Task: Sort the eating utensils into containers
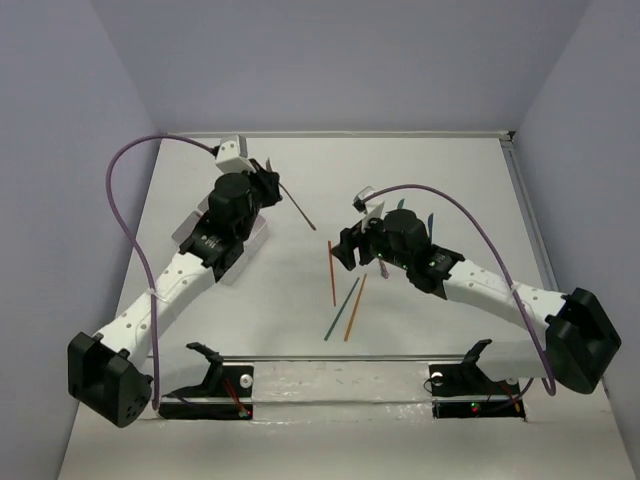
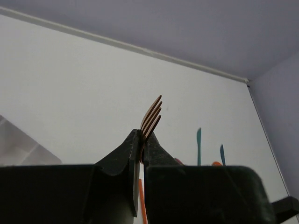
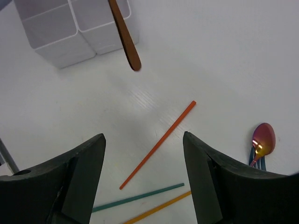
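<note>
1. Right gripper (image 3: pixel 144 137) hangs low over the table (image 1: pixel 420 160), jaws spread wide with nothing between them. A red stick lies under it.
2. Left gripper (image 2: pixel 143 136) is clamped tight on one copper fork (image 2: pixel 152 115). The tines stick out past the fingertips and the handle hangs free in the air towards the table's middle.
3. Three sticks lie loose between the arms, apart from the near edge: one red stick (image 1: pixel 332 272), one teal stick (image 1: pixel 342 308) and one orange stick (image 1: pixel 355 307). Teal and orange lie close side by side; red lies just left of them.
4. One spoon (image 3: pixel 262 140) lies near the right gripper, its shiny bowl over dark handles too hidden to count.
5. Two teal pieces (image 2: pixel 199 144) lie past the right gripper, side by side.
6. One tray (image 3: pixel 60 51) sits under the left arm, towards the left edge, with two compartments in view.
7. Beyond both grippers, open table runs to the far edge, which meets the wall (image 1: pixel 330 60).
</note>
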Robot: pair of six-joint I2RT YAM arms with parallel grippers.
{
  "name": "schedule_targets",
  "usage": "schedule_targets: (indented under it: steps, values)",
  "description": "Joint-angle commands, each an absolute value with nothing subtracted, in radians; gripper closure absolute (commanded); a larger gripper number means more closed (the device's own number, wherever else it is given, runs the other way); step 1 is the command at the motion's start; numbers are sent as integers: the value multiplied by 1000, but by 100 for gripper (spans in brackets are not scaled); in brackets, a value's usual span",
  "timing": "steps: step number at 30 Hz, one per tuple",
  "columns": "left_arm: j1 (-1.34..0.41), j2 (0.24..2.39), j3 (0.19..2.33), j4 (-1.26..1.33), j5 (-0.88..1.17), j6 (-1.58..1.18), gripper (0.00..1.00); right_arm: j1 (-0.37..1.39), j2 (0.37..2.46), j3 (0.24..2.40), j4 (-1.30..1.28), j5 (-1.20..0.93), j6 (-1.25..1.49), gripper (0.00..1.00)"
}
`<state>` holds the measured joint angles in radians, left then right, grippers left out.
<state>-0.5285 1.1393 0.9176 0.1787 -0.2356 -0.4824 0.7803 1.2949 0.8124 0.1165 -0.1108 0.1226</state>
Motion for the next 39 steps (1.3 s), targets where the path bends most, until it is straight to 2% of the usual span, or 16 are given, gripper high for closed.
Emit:
schedule_targets:
  steps: [1, 7, 12, 35, 38, 39]
  values:
    - [-434, 1104, 1093, 78, -434, -336, 94, 785, 1261, 784, 242, -5, 160, 27]
    - [-247, 1149, 1164, 2, -561, -213, 94, 785, 1285, 769, 268, 101, 178, 27]
    - [-160, 1172, 1125, 90, -643, -155, 94, 785, 1298, 761, 293, 91, 195, 28]
    - [-160, 1305, 1000, 370, -630, -60, 94, 785, 1344, 773, 290, 78, 195, 30]
    - [-160, 1318, 983, 368, -626, -74, 90, 785, 1348, 775, 287, 83, 195, 30]
    - [-160, 1319, 979, 367, -608, -84, 80, 785, 1351, 775, 287, 84, 195, 30]
